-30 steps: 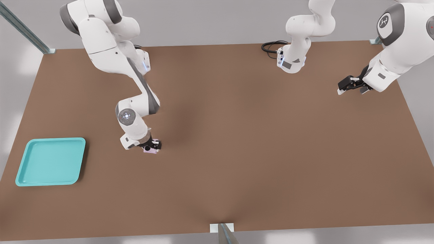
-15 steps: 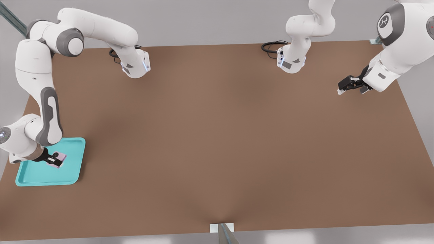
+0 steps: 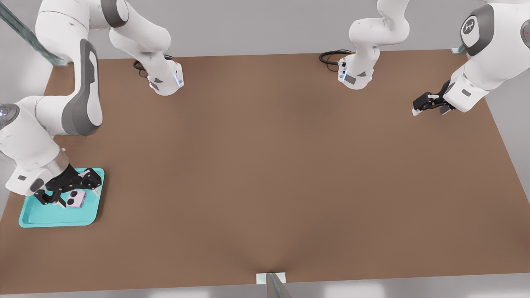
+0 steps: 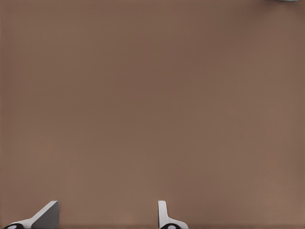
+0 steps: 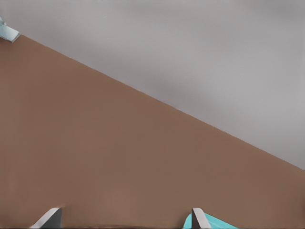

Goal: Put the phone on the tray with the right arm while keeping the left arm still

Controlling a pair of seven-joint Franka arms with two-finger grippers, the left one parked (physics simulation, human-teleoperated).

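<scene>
Phone on the tray, lower left of the front view.
The pink phone [image 3: 76, 200] lies lens-up on the turquoise tray [image 3: 54, 217]; the right arm's gripper [image 3: 68, 188] hangs over it, jaws apart, nothing held.

tray [image 3: 31, 217]: smooth plastic | table [image 3: 290, 165]: matt | pincer [image 3: 68, 194]: black plastic
</scene>
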